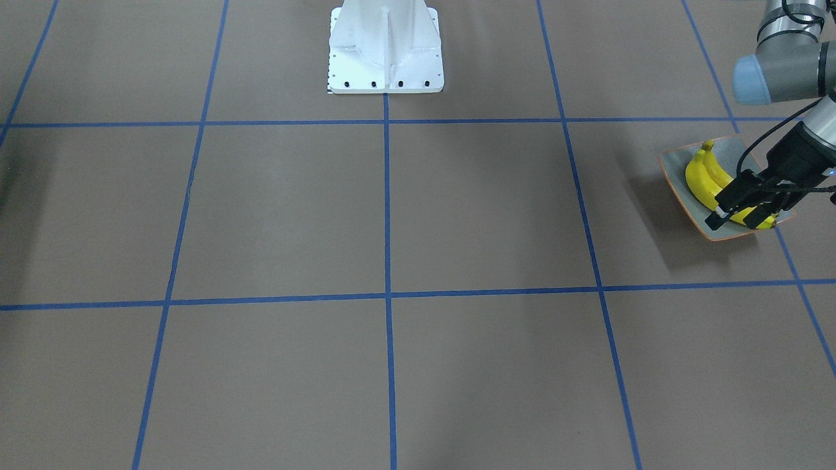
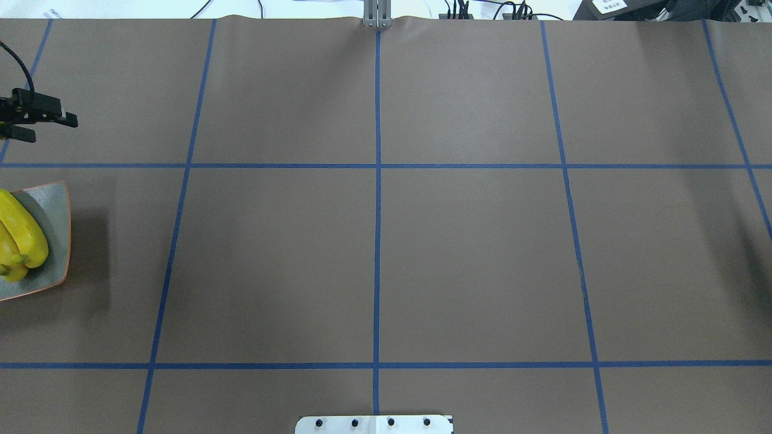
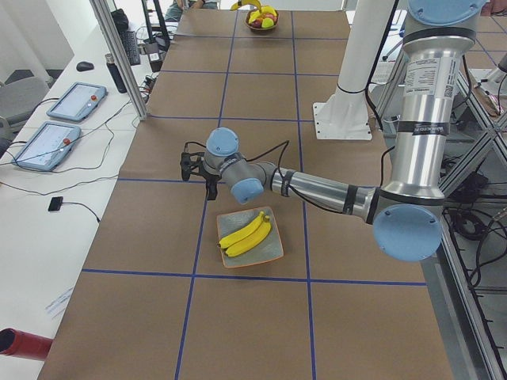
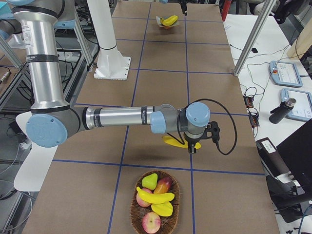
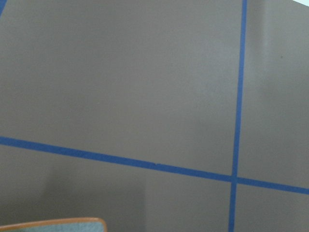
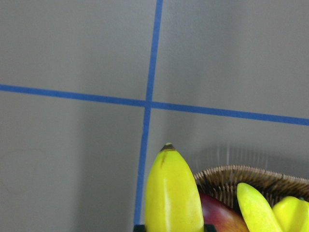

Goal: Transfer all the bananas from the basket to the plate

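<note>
While hauling off the wicker basket (image 4: 139, 214), step: third transfer, pick looks done, place pending.
Right gripper (image 4: 193, 147): jaws barely in frame on the wrist view. Held banana (image 6: 171, 193) dead centre and close to the lens, so judged clamped on it, just outside the basket rim.
Plate (image 3: 273, 252): at the table's (image 2: 470, 253) left end, two plate bananas (image 3: 247, 235) side by side along its middle.
Left gripper (image 2: 54, 129): fingers spread, nothing between, hovering beyond the plate's far edge.
Basket stock: at least one basket banana (image 4: 156, 198) among other fruit (image 4: 151, 222); second yellow piece unclear.
Next: long carry, basket and plate well apart at opposite ends; probably a hand-over to the waiting left gripper, or a full reach across.
Room: wide bare stretch mid-table, only the white base (image 1: 385, 52) on the robot side.
Edges: upturned rim, narrow free strip beside the pair; lay parallel and release low, else likely roll-off.
</note>
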